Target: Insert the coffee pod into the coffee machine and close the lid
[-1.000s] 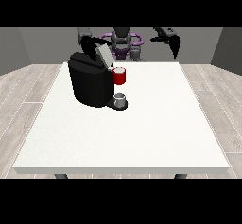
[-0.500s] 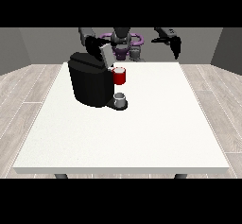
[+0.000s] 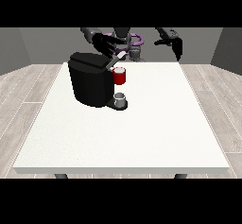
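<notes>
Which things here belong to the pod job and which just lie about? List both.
Job: coffee machine; hand at the view's left; red thing under the machine's lid, possibly the pod.
Idle: grey thing at the machine's base; hand at the view's right; table.

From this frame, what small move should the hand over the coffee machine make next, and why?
Probably press down on the lid. The hand at the view's left is above the rear of the black coffee machine, whose light-coloured lid part looks tilted up over a red thing at the machine.

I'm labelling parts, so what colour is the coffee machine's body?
Black; the coffee machine shows in the front view.
</notes>
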`<state>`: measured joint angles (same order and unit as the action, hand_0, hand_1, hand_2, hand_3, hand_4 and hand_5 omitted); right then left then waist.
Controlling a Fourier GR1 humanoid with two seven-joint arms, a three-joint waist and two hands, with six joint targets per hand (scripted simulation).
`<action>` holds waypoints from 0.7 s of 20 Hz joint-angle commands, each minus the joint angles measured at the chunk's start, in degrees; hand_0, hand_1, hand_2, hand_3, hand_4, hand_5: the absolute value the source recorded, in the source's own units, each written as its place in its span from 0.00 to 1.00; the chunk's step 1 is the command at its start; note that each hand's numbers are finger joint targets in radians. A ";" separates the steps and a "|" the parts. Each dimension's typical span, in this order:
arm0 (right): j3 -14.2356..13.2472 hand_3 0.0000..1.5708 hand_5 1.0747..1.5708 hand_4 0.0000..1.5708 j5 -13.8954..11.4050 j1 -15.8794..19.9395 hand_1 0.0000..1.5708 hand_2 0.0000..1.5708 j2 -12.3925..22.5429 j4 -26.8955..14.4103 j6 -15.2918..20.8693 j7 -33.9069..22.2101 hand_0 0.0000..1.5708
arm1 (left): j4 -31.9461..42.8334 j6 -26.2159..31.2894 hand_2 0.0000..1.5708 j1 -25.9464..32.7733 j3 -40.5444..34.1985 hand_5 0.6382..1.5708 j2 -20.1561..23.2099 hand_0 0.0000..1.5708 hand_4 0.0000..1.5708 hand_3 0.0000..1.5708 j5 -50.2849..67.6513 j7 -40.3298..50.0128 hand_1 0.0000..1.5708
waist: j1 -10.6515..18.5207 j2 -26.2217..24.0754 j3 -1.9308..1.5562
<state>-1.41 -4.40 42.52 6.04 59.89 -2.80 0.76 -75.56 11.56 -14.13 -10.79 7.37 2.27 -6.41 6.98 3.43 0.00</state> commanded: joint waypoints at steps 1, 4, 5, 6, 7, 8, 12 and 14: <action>0.55 0.00 1.00 0.11 -3.26 1.86 0.00 0.00 0.40 -2.54 2.05 1.75 0.00 | -2.80 1.42 0.00 -1.76 0.39 1.00 0.97 0.00 0.00 0.00 1.84 3.63 0.00 | 2.50 0.39 0.00; 0.53 0.00 1.00 0.08 -3.45 2.72 0.00 0.00 1.99 -3.08 -0.47 3.64 0.00 | -3.22 1.60 0.00 -3.36 0.64 1.00 1.24 0.00 0.08 0.00 1.77 1.33 0.00 | 1.60 1.79 0.00; 1.55 0.00 1.00 0.09 -2.89 1.10 0.00 0.00 -0.25 -1.20 -0.49 0.97 0.00 | -1.91 -0.64 0.00 2.39 2.95 1.00 -2.17 0.00 0.12 0.00 -1.25 -3.25 0.00 | 0.26 -1.40 0.01; 0.06 0.00 1.00 0.07 -4.21 3.18 0.00 0.00 1.08 -4.49 1.65 2.97 0.00 | -6.38 -2.03 0.00 0.82 5.94 1.00 -3.91 0.00 0.12 0.00 -2.57 -0.06 0.00 | 3.43 0.18 -0.01; 1.19 0.00 1.00 0.09 -4.44 3.79 0.00 0.00 -0.65 -3.26 1.59 2.64 0.00 | -3.17 -1.47 0.00 0.17 3.76 1.00 -2.01 0.00 0.13 0.00 -2.18 -3.44 0.00 | 1.67 1.20 0.01; 1.16 0.00 1.00 0.07 -4.60 2.65 0.00 0.00 -1.77 -3.19 2.84 2.99 0.00 | -3.19 0.78 0.00 -0.19 1.80 1.00 -0.23 0.00 0.12 0.00 0.56 -2.84 0.00 | 1.47 0.54 0.01; 2.32 0.00 1.00 0.02 -3.18 3.65 0.00 0.00 -2.60 -0.72 -0.91 1.87 0.00 | -1.70 -1.02 0.00 0.62 2.47 1.00 -2.38 0.00 0.16 0.00 0.08 -4.09 0.00 | -0.64 -2.04 0.01; 1.36 0.00 1.00 0.08 -2.19 1.70 0.00 0.00 -3.54 -2.29 -0.87 6.81 0.00 | -5.46 -1.56 0.00 -1.14 4.07 1.00 -3.32 0.00 0.12 0.00 0.41 -0.18 0.00 | 0.62 -1.27 -0.01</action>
<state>-0.32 -7.35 45.68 3.87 57.69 -2.40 4.55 -79.10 10.37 -14.22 -7.07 4.44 1.76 -8.99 7.71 2.96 0.01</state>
